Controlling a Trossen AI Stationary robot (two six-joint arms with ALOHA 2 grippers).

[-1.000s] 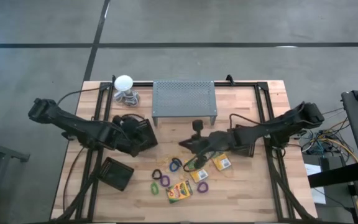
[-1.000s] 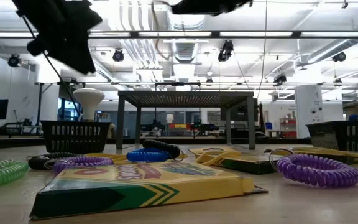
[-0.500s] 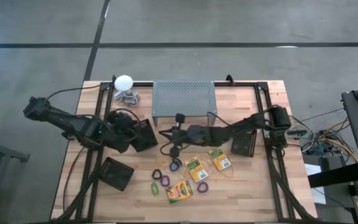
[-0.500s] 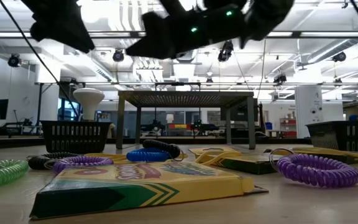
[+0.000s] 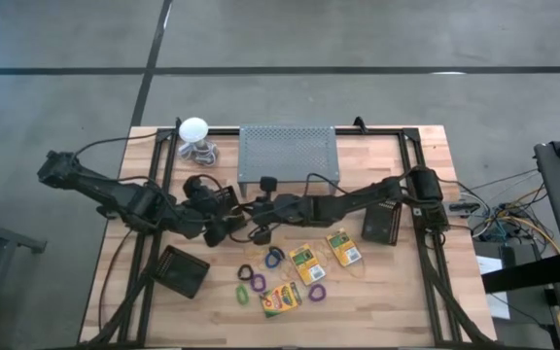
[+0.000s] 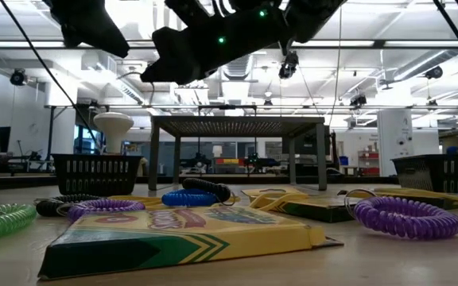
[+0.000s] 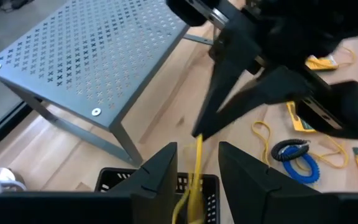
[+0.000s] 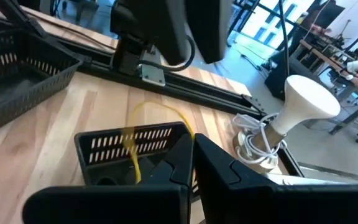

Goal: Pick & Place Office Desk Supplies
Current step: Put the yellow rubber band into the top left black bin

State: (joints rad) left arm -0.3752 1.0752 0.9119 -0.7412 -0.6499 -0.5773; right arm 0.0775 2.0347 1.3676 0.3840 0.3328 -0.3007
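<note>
A yellowish rubber band (image 7: 196,163) hangs from my shut right gripper (image 7: 199,132), which reaches across the table's middle (image 5: 253,226). The band's lower part runs down between the parted fingers of my left gripper (image 7: 197,165), above a black basket (image 5: 224,204). Whether the band touches those fingers, I cannot tell. Three crayon boxes (image 5: 304,262) lie flat near the front, with blue (image 5: 275,256), purple (image 5: 316,290) and green (image 5: 243,293) coil loops around them. My right gripper pinches the rubber band's upper end (image 7: 197,138) at its fingertips, coming slanting down from the table's right. The band hangs slack below the tips, clear of the table, over the basket's rim (image 8: 129,140).
The grey perforated stand (image 5: 288,156) is at the back middle, the white ball-topped object (image 5: 193,131) at the back left. A second black basket (image 5: 181,270) sits front left and a third (image 5: 382,224) on the right. Loose yellow bands (image 7: 263,132) lie by the boxes.
My right gripper has reached from above the crayon boxes toward the table's left and sunk, ending beside my left gripper over the basket. My left gripper has risen a little and rolled about its wrist.
</note>
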